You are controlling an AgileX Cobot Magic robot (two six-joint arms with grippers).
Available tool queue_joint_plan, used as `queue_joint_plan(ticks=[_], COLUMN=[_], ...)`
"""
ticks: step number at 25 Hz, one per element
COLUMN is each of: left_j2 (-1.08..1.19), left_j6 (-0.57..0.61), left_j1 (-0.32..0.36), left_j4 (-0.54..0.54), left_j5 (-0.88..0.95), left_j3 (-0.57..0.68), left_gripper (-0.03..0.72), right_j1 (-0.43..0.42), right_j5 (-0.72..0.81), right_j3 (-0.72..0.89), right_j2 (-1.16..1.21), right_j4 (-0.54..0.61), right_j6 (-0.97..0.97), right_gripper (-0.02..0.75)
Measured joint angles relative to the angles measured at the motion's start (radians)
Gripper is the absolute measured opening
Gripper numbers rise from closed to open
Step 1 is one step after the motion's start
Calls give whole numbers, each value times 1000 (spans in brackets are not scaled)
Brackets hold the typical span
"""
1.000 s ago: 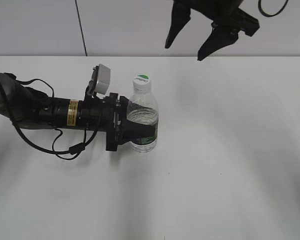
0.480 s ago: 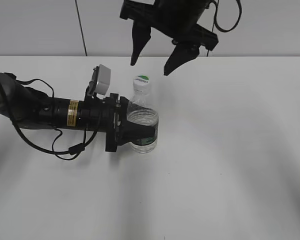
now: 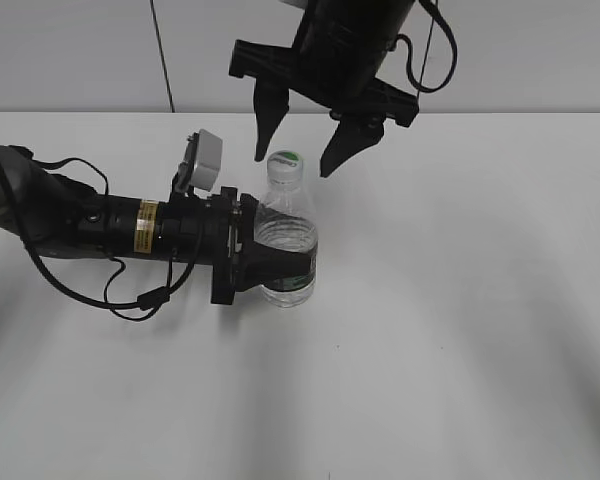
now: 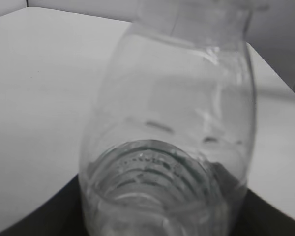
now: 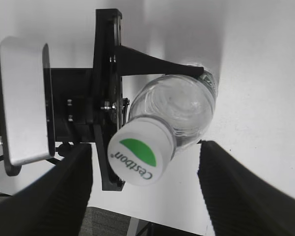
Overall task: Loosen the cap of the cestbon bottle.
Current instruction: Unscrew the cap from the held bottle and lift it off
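Clear cestbon bottle (image 3: 285, 240) upright on table, dark green label, seemingly part-filled, white green-marked cap (image 3: 284, 164) on.

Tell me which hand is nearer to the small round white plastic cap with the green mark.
Right. The right hand hangs open with its fingers on both sides of the white cap, apart from it. The left hand grips the clear bottle lower, at the body.

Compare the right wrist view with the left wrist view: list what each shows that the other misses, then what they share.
Only the right wrist view shows the cap from above, with its green mark and Cestbon lettering, the open right gripper flanking it without touching, and the left gripper clamped on the bottle. Only the left wrist view shows the ribbed body close up from the side. Both show the cestbon bottle and the white table.
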Motion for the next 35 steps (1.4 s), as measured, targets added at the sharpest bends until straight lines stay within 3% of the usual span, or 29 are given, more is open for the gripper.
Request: queue_joint_plan(ticks=[7,25,35], left_j2=[0,0,0], left_j6=[0,0,0], left_j1=[0,0,0], left_j4=[0,1,2], left_j5=[0,0,0], left_j3=[0,0,0], left_gripper=[394,384,384], right_j1=[0,35,57], right_j5=[0,3,4], right_j3=[0,-41,-41], right_j2=[4,25,31], right_j4=[-16,-63,-100], right_j6=[0,1,-10], right_gripper=[462,454,401])
